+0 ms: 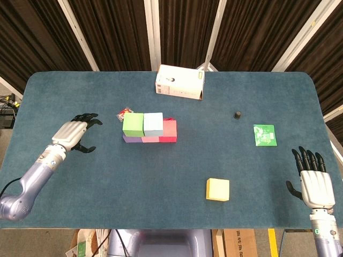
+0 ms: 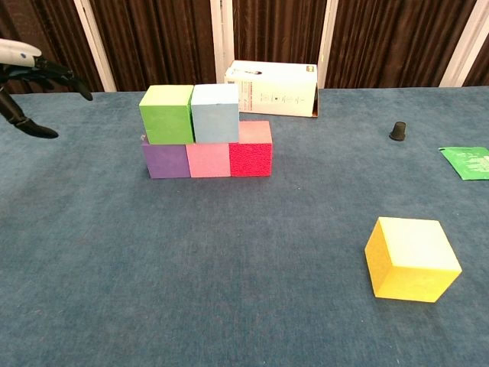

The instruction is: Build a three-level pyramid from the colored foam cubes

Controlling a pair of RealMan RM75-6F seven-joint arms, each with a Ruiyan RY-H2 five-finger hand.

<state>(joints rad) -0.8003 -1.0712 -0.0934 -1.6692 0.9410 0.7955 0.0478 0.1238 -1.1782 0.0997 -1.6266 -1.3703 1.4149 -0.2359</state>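
A purple cube [image 2: 165, 160], a pink cube [image 2: 208, 160] and a red cube [image 2: 250, 148] form a row on the table. On top stand a green cube [image 2: 166, 113] and a light blue cube [image 2: 215, 112], shifted to the left over purple and pink. A yellow cube [image 1: 218, 189] [image 2: 411, 258] lies alone at the front right. My left hand [image 1: 73, 132] [image 2: 27, 73] hovers well left of the stack, fingers spread, holding nothing. My right hand [image 1: 314, 181] is at the front right edge, fingers spread and empty.
A white cardboard box [image 1: 179, 82] lies behind the stack. A small black knob [image 1: 237, 114] and a green packet [image 1: 265, 134] sit at the right. A small red-and-white item [image 1: 124, 112] lies just behind the green cube.
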